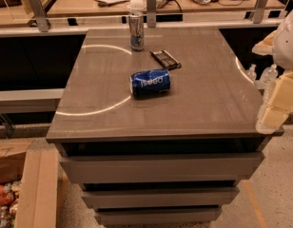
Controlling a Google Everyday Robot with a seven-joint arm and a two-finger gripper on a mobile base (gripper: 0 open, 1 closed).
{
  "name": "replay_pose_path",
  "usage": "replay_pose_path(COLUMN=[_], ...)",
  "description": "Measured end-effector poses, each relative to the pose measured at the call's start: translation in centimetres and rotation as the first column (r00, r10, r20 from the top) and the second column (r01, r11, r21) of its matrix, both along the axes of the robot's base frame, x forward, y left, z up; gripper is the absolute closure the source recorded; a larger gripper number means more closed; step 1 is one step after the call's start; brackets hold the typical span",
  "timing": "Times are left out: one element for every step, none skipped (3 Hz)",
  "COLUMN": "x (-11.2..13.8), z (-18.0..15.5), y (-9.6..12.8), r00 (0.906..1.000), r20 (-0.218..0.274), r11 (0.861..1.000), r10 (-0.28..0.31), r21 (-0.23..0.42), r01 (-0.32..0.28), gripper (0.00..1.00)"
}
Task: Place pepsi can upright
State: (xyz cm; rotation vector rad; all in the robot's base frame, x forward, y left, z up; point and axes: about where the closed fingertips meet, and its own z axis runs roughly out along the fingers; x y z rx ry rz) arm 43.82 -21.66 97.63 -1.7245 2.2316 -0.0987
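The pepsi can [150,82] is dark blue with white lettering. It lies on its side near the middle of the grey table top [199,108], its length running left to right. My gripper [273,117] is at the right edge of the view, by the table's front right corner, well to the right of the can and not touching it. Nothing shows in it.
A tall slim silver-and-blue can [136,31] stands upright at the back of the table. A dark flat packet [165,59] lies between it and the pepsi can. Drawers sit under the table top. A desk with papers stands behind; boxes are on the floor at left.
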Motion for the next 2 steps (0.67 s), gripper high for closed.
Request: replay_pose_path(x=[0.1, 1.6], z=[0.0, -0.3], y=[0.2, 2.7], r00=[1.0000, 0.9980], r20=[0.000, -0.001], r11=[1.000, 0.997], r10=[0.005, 0.064], r21=[0.004, 0.054], r01=[-0.005, -0.063], gripper=[0.00, 0.00])
